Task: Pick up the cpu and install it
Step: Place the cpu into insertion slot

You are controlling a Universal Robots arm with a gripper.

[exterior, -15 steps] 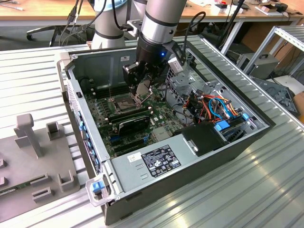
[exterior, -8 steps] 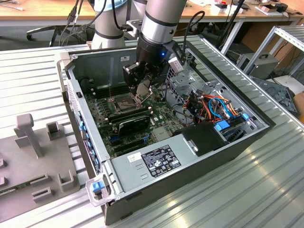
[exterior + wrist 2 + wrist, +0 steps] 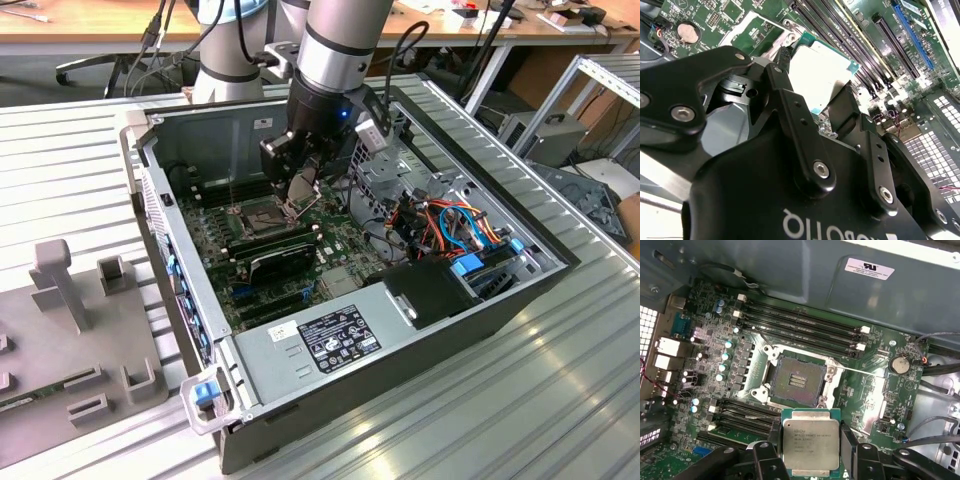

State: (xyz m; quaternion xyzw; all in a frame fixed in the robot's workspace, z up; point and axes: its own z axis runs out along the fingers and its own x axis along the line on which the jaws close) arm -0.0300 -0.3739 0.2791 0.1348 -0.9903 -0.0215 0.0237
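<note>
Black two-fingered pincer point(image 3: 811, 437) is clamping the small, flat, silver-grey square cpu point(image 3: 809, 449) by opposite edges, holding it just beside the open dark square socket point(image 3: 797, 380) on the green motherboard point(image 3: 867, 395), not over it.

cpu point(image 3: 811, 445): pale satin metal | end effector point(image 3: 810, 435): matt black | case point(image 3: 790, 275): grey metal

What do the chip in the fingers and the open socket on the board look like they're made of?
The small square silver-grey cpu, held between the black fingers: a matte, pale metal lid on a thin green base, probably circuit-board laminate. The dark square socket: apparently dark plastic, framed by bare shiny metal, judging by the bright glints on it.
</note>
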